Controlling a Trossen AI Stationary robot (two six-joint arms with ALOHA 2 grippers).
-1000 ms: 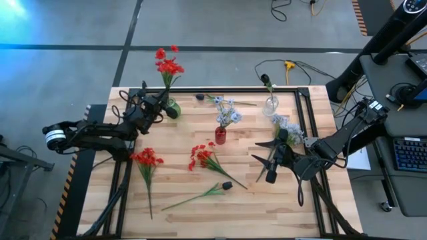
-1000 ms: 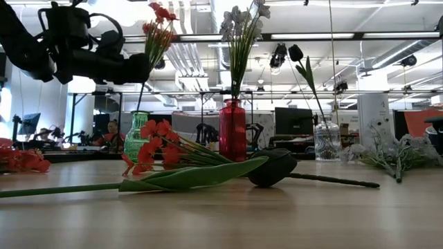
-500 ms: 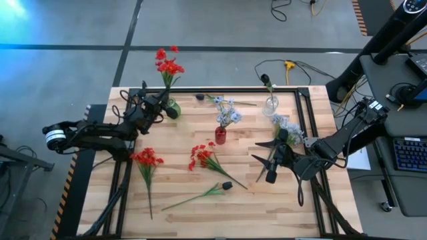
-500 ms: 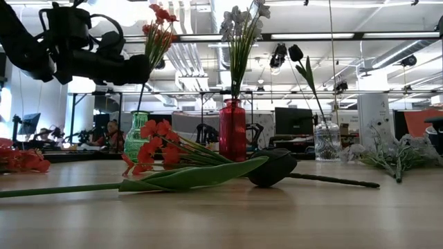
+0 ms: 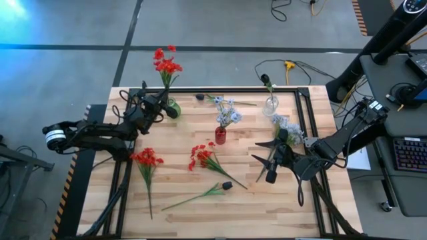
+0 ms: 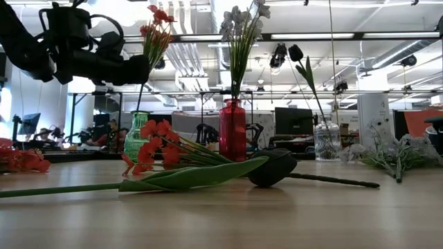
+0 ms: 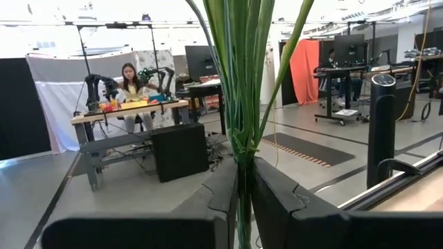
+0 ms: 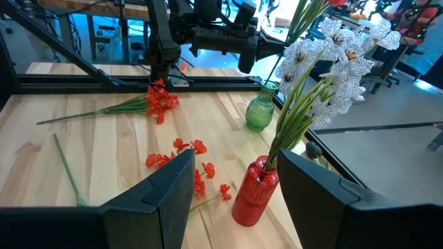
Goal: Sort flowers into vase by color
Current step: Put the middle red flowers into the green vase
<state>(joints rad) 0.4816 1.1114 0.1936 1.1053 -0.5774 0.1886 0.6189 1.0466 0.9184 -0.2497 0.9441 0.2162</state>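
Shifted slightly: red flowers (image 5: 167, 65), clamped tight by left gripper (image 5: 167, 107) over green vase (image 5: 173, 107). Right gripper (image 5: 275, 160) open, empty, over the table (image 5: 187, 140).

A: Stems standing?
B: Red stem (image 5: 167, 67) upright in the green vase (image 5: 173, 107), at the far left of the table. Pale blue-white stem (image 5: 227, 112) upright in the red vase (image 5: 220, 136), mid-table. Dark-bud stem (image 5: 266, 81) in the clear vase (image 5: 270, 105), far right.
A: Loose ones?
B: Flat on the wood: red bunches (image 5: 146, 160) and (image 5: 203, 157), a dark bud on a leafy stalk (image 5: 200, 195), a dark-bud stem (image 5: 220, 100) by the far edge, a pale bunch (image 5: 288, 128) on the right.
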